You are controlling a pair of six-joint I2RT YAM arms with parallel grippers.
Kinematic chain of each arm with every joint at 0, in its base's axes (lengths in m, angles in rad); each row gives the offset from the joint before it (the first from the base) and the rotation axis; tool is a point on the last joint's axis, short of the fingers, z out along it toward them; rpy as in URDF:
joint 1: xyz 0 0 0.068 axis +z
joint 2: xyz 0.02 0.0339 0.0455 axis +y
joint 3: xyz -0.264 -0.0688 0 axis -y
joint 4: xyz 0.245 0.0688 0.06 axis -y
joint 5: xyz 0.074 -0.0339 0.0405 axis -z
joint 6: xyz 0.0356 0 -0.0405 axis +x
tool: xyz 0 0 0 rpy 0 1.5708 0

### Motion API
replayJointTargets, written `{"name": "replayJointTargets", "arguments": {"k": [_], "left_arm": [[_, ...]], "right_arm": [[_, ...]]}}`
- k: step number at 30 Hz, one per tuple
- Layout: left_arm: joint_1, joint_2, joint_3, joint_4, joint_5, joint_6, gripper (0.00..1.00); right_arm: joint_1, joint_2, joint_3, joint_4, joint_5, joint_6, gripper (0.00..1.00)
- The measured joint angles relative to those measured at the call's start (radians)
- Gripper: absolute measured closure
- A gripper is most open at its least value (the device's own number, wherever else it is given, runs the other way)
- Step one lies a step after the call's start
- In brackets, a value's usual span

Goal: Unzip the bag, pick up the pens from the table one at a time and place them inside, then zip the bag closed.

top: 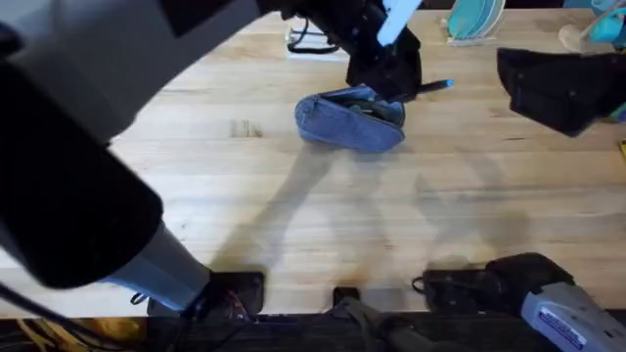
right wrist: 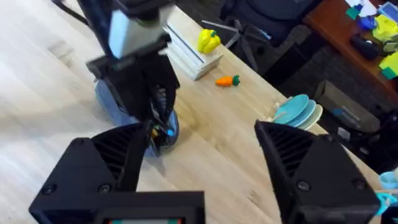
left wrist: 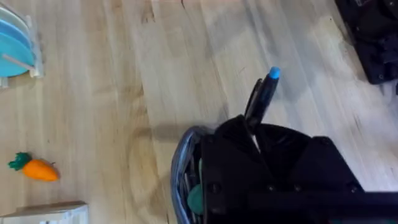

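Observation:
The blue-grey bag (top: 347, 122) lies on the table (top: 293, 215) at the far middle, its zipper gaping open (left wrist: 185, 168). My left gripper (top: 386, 73) hangs right over the bag's far side, shut on a slim black pen (left wrist: 261, 99) with a blue end. The pen sticks out sideways past the bag (top: 435, 87). In the right wrist view the left gripper sits above the bag (right wrist: 107, 102), with the pen's blue end (right wrist: 169, 132) at the opening. My right gripper (top: 553, 88) hovers at the far right, apart from the bag, its fingers (right wrist: 93, 174) spread wide and holding nothing.
A rack of blue plates (top: 474, 20) stands at the table's far edge. A toy carrot (left wrist: 36, 168), a yellow toy pepper (right wrist: 208, 40) and a white box (right wrist: 189, 59) lie behind the bag. The left arm's large body covers the overhead view's left side.

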Motion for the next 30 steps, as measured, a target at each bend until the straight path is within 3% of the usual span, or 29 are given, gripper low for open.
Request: {"name": "replayJointTargets", "arguments": {"k": [7, 21, 30], "left_arm": [[-0.006, 0.066, 0.0, 0.014, -0.018, 0.0, 0.958], [-0.001, 0.155, 0.0, -0.026, -0.329, 0.0, 0.958], [0.012, 0.2, 0.0, -0.041, -0.41, 0.0, 0.958]], "right_arm": [[0.0, 0.0, 0.0, 0.0, 0.0, 0.0, 0.007], [0.0, 0.0, 0.0, 0.0, 0.0, 0.0, 0.007], [0.0, 0.0, 0.0, 0.0, 0.003, 0.0, 0.007]]}}
